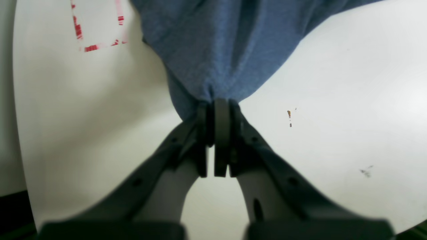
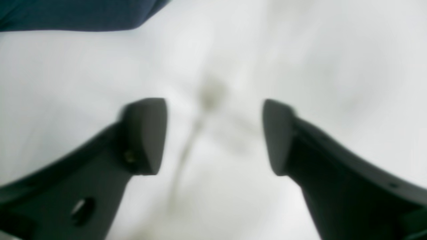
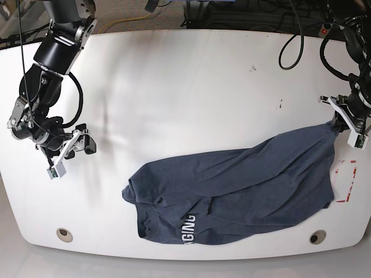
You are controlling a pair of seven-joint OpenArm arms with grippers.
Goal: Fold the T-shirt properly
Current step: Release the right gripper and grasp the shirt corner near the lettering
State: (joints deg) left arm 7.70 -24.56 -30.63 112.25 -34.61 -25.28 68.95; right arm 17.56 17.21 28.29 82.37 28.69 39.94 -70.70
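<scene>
A glossy white counter with rounded corners carries a few dark specks, a red dashed square near one edge, and cables trailing behind. The T-shirt, soft heathered slate-blue knit with white block lettering, lies rumpled, its long axis running from the front-middle diagonally up to the left pincer, pressed together on a bunched corner. The right pincer stands spread, well apart from the cloth

left tool pinching T-shirt, white table
</scene>
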